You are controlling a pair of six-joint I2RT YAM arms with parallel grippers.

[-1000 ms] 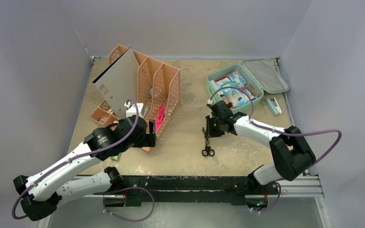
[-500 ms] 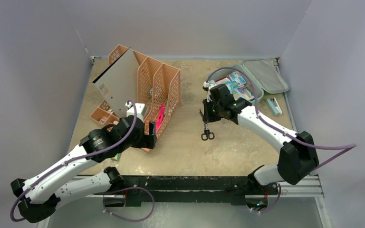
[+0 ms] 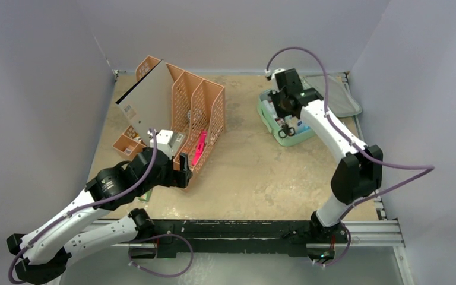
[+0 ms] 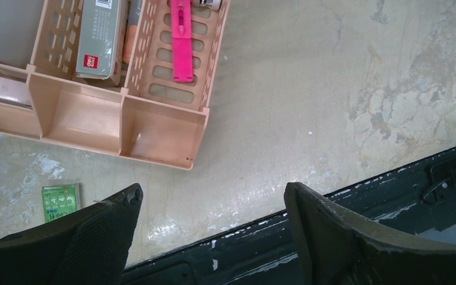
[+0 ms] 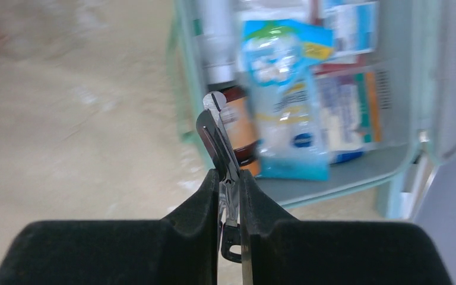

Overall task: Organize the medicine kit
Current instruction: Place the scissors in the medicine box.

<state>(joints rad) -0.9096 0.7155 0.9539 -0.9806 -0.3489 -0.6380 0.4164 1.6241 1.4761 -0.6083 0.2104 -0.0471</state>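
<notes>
The mint-green medicine kit lies open at the back right, its grey-lined lid folded back. In the right wrist view the kit holds a blue packet, a white tube and a brown bottle. My right gripper is shut on black-handled scissors and holds them above the kit's near left part. In the right wrist view the right gripper pinches the scissors, blades pointing away. My left gripper is open and empty by the rack's front corner.
An orange mesh file rack stands at the back left, with a grey board and a pink item in it. In the left wrist view the left gripper hangs over the table's black front rail, with the rack and a small green packet nearby.
My right arm has lifted the scissors from the middle of the table and carried them back and right, over the kit. My left gripper has stayed almost still by the rack.
</notes>
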